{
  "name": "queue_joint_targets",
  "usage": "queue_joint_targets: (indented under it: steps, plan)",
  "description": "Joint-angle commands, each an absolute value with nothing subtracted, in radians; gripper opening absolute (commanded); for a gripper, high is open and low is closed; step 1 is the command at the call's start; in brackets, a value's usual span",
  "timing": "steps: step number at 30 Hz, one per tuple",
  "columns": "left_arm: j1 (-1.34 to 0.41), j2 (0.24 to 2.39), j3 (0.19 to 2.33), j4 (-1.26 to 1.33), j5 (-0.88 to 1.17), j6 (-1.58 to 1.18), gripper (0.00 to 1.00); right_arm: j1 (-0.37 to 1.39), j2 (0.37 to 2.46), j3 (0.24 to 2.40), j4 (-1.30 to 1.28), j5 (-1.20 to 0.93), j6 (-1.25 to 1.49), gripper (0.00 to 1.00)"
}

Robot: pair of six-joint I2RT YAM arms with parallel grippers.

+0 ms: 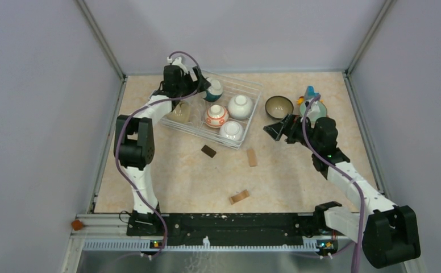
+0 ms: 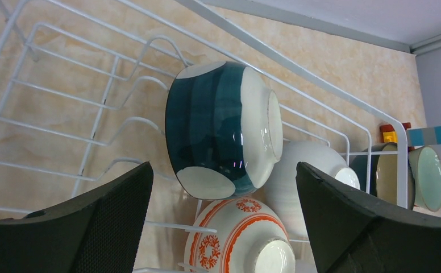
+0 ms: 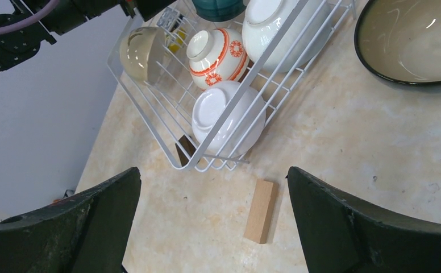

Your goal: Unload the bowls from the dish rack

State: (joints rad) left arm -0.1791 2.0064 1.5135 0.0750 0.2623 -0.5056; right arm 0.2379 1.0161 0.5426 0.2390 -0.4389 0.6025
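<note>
The white wire dish rack (image 1: 251, 84) stands at the back centre of the table. In it lie a teal-and-white bowl (image 2: 218, 131), an orange-patterned bowl (image 2: 235, 239), two white bowls (image 1: 240, 106) (image 3: 227, 116) and a beige bowl (image 3: 141, 54), all tipped or upside down. A dark-rimmed bowl (image 1: 279, 106) sits upright on the table right of the rack, with a pale green bowl (image 2: 428, 176) beyond it. My left gripper (image 1: 201, 85) hangs open over the rack's back corner, close to the teal bowl and holding nothing. My right gripper (image 1: 278, 128) is open above the table, right of the rack.
A light wooden block (image 3: 261, 210) lies just in front of the rack's near corner. Another wooden block (image 1: 239, 197) lies nearer the arms' bases, and a dark brown one (image 1: 208, 151) close in front of the rack's front edge. Coloured toy bricks (image 1: 310, 92) stand behind the pale green bowl. Grey walls enclose the table.
</note>
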Motion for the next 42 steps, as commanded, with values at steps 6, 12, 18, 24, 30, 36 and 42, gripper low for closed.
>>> queue_joint_targets:
  steps: [6, 12, 18, 24, 30, 36, 42]
  plan:
    - [-0.172, 2.069, 1.559, 0.134, 0.347, -0.598, 0.97, 0.241, 0.979, 0.527, 0.286, -0.43, 0.577, 0.99]
    - [-0.172, 2.108, 1.594, 0.133, 0.392, -0.627, 0.87, 0.241, 0.974, 0.523, 0.288, -0.428, 0.574, 0.99]
    - [-0.173, 2.107, 1.594, 0.144, 0.371, -0.628, 0.77, 0.241, 0.964, 0.514, 0.288, -0.425, 0.569, 0.99]
    - [-0.175, 2.103, 1.599, 0.142, 0.367, -0.576, 0.59, 0.241, 0.956, 0.507, 0.287, -0.416, 0.566, 0.99]
    - [-0.178, 2.069, 1.589, 0.145, 0.372, -0.542, 0.49, 0.241, 0.954, 0.507, 0.288, -0.413, 0.565, 0.99]
    - [-0.181, 2.037, 1.541, 0.222, 0.4, -0.556, 0.43, 0.241, 0.954, 0.506, 0.287, -0.411, 0.563, 0.99]
    - [-0.181, 2.059, 1.525, 0.283, 0.465, -0.621, 0.45, 0.241, 0.95, 0.509, 0.272, -0.404, 0.557, 0.98]
